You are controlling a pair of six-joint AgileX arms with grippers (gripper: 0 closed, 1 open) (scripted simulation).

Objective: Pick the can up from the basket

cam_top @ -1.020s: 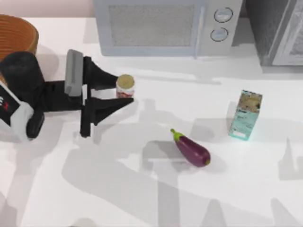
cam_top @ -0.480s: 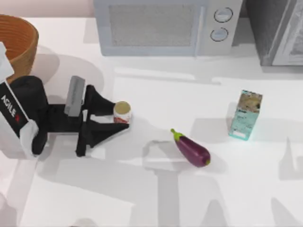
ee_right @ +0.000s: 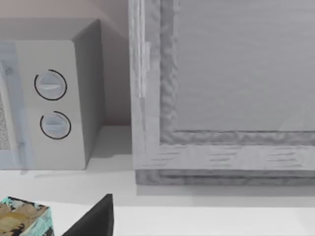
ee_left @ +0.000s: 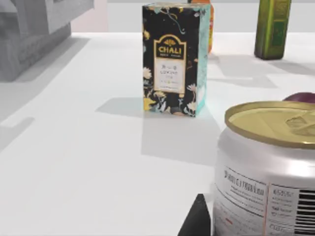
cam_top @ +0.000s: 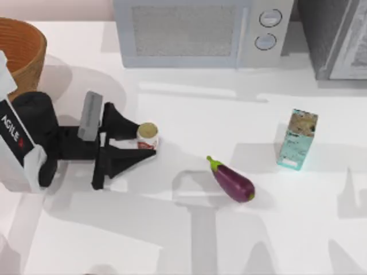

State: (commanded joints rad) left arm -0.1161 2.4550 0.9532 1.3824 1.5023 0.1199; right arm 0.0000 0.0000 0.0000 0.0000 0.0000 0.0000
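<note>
**Already out of the basket: can between the left fingers, over the table**

Plainly, the can [cam_top: 148,136] sits between the two black fingers of the left end effector [cam_top: 143,140], which is closed on its sides; the can is above the white table [cam_top: 172,229], well apart from the basket [cam_top: 20,48] at the table's far left corner; whether its base touches the table cannot be told. Its pale gold top faces up; in the left wrist view the can [ee_left: 266,167] shows a silver-white wall with small print too fine to read and a barcode at the edge. The left arm's black band carries the word "AGILE" in white, with a red mark beside it. Beyond the can stands a carton [ee_left: 173,59] with a dark flowered front reading "CHALI"; in the top view the carton [cam_top: 297,147] stands upright on the table's right side, with the eggplant [cam_top: 232,180] lying between it and the can. A microwave [cam_top: 200,31] with two round dials stands at the back edge; the right wrist view shows those dials too; whether the right end effector is open or closed cannot be told.
</note>
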